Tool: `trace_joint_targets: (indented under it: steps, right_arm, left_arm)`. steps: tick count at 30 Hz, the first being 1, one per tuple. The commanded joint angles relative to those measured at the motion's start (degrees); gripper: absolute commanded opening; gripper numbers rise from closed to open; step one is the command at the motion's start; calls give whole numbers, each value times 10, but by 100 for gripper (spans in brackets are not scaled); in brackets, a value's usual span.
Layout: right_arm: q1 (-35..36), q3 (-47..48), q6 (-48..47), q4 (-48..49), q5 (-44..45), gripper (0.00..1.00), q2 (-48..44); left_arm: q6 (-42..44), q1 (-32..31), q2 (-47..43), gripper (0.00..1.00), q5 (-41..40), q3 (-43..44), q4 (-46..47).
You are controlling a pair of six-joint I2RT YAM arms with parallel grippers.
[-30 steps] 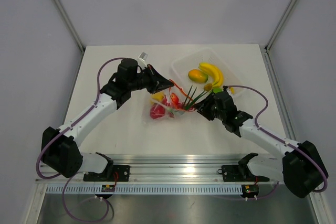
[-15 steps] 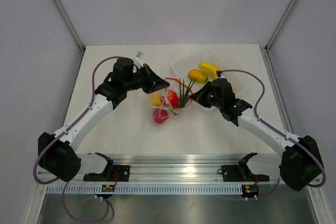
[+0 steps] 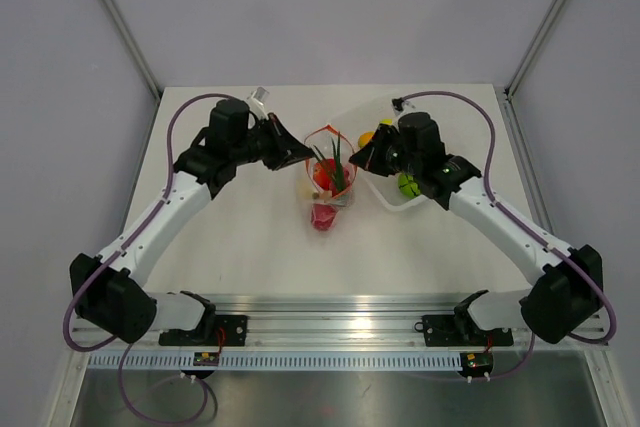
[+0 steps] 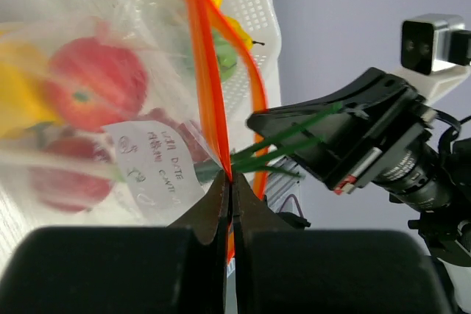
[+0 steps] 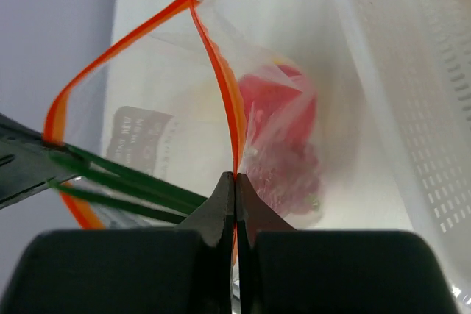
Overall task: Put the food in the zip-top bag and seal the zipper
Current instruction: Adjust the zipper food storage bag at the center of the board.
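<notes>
Though crinkly, glassy-clear zip-top bag [image 3: 325, 197]

Mostly covered by the right arm [image 3: 500, 222] from the top: the tray [image 3: 392, 200] and its fruit, only slivers of orange, yellow and green showing. Only partly readable in the left wrist view: handwriting on the label [image 4: 151, 170] of the bag [image 4: 88, 34]; cut by that view's left edge, a yellow fruit [image 4: 15, 97]. Lost between dark fingers [image 4: 202, 218] in both wrist views: the near end of the zipper [image 4: 208, 86].
</notes>
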Motion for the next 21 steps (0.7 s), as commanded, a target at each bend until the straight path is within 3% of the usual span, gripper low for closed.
trace_joint_targets:
  steps: [1,5,11,15,21]
  right_arm:
    - [-2,-7,-35,-29,5,0,66]
    - [0,15,-32,-19,-16,0,44]
    - [0,76,-68,-81,-9,0,-8]
    - [0,56,-64,-77,-6,0,-28]
    - [0,52,-83,-107,-10,0,27]
  left_arm:
    - [14,-1,55,0,26,-25,44]
    - [20,-4,74,0,47,-9,38]
    - [45,-5,19,0,29,75,-15]
    - [37,-7,14,0,23,52,4]
    - [31,-21,82,0,28,21,12]
